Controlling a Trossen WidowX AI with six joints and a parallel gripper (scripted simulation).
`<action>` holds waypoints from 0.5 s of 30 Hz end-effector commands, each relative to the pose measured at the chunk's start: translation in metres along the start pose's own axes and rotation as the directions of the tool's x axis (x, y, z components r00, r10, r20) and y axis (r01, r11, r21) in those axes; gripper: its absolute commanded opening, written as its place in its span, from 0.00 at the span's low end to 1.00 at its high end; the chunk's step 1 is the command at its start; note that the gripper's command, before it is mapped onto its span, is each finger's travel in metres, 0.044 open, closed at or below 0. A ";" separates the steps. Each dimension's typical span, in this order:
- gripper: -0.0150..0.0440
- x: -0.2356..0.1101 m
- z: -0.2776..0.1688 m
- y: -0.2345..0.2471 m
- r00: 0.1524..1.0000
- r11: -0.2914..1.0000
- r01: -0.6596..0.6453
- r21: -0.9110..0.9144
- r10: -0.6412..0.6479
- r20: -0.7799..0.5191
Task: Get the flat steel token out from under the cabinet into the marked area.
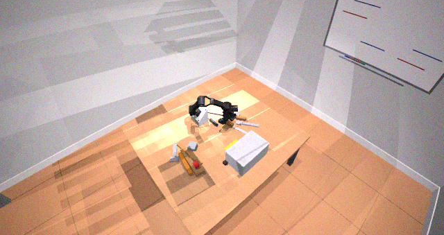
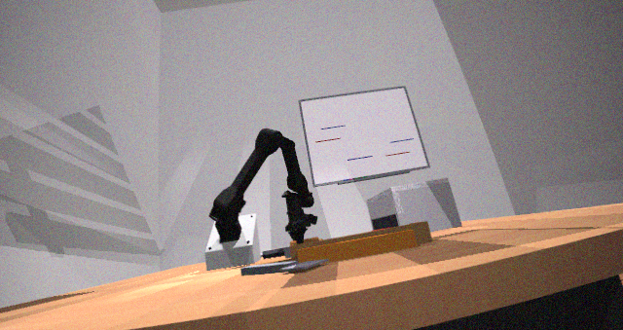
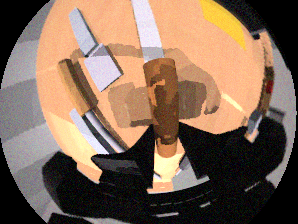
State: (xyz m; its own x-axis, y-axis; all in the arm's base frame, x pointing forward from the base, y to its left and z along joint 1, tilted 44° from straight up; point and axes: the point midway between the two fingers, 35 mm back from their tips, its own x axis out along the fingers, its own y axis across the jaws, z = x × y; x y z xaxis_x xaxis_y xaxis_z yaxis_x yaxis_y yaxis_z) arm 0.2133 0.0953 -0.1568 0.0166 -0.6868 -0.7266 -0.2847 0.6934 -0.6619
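My gripper [image 1: 227, 122] [image 2: 297, 238] [image 3: 163, 124] is shut on the wooden handle [image 3: 162, 95] of a tool with a long, flat, pale blade [image 1: 240, 129] [image 3: 148, 30]. The blade points towards the grey-white cabinet [image 1: 243, 150] [image 2: 423, 205]; its far end is cut off in the wrist view, and I cannot tell whether it touches the table. The yellow marked area [image 1: 230, 145] [image 3: 227, 22] shows partly along the cabinet's near side. The steel token is not visible in any view.
Another pale tool [image 1: 250, 124] [image 3: 82, 31] and a wooden handle [image 1: 241, 118] [image 3: 75, 85] lie beside the held tool. Orange-brown bars [image 1: 185, 163] [image 2: 360, 245], a red piece [image 1: 195, 164], a grey block [image 1: 192, 145] and a grey angled piece [image 1: 174, 154] stand apart. A small black object [image 1: 225, 162] is by the cabinet.
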 end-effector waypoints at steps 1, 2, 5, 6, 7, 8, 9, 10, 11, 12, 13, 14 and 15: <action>0.25 0.000 0.001 0.001 1.000 0.999 -0.001 -0.032 0.001 0.001; 0.25 0.000 0.001 0.001 1.000 0.999 -0.001 -0.040 0.001 0.001; 0.25 0.000 0.001 0.001 1.000 0.998 -0.001 -0.064 0.001 0.001; 0.25 0.000 0.001 0.001 1.000 0.997 -0.001 -0.072 0.001 0.001; 0.25 0.000 0.001 0.001 1.000 0.997 -0.001 -0.080 0.001 0.001; 0.25 0.000 0.001 0.001 1.000 0.996 -0.001 -0.088 0.001 0.001; 0.25 0.000 0.001 0.001 1.000 0.995 -0.001 -0.096 0.001 0.001; 0.25 0.000 0.001 0.001 1.000 0.995 -0.001 -0.104 0.001 0.001; 0.25 0.000 0.001 0.001 1.000 0.994 -0.001 -0.112 0.001 0.001; 0.25 0.000 0.001 0.001 1.000 0.993 -0.001 -0.120 0.001 0.001; 0.25 0.000 0.001 0.001 1.000 0.992 -0.001 -0.128 0.001 0.001; 0.25 0.000 0.001 0.001 1.000 0.991 -0.001 -0.136 0.001 0.001; 0.25 0.000 0.001 0.001 1.000 0.990 -0.001 -0.144 0.001 0.001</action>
State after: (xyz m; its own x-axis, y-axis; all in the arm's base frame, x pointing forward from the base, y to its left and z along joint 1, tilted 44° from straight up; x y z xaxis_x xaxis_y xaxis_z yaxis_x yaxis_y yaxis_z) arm 0.2130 0.0954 -0.1570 0.0172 -0.6874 -0.7260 -0.3976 0.6616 -0.6358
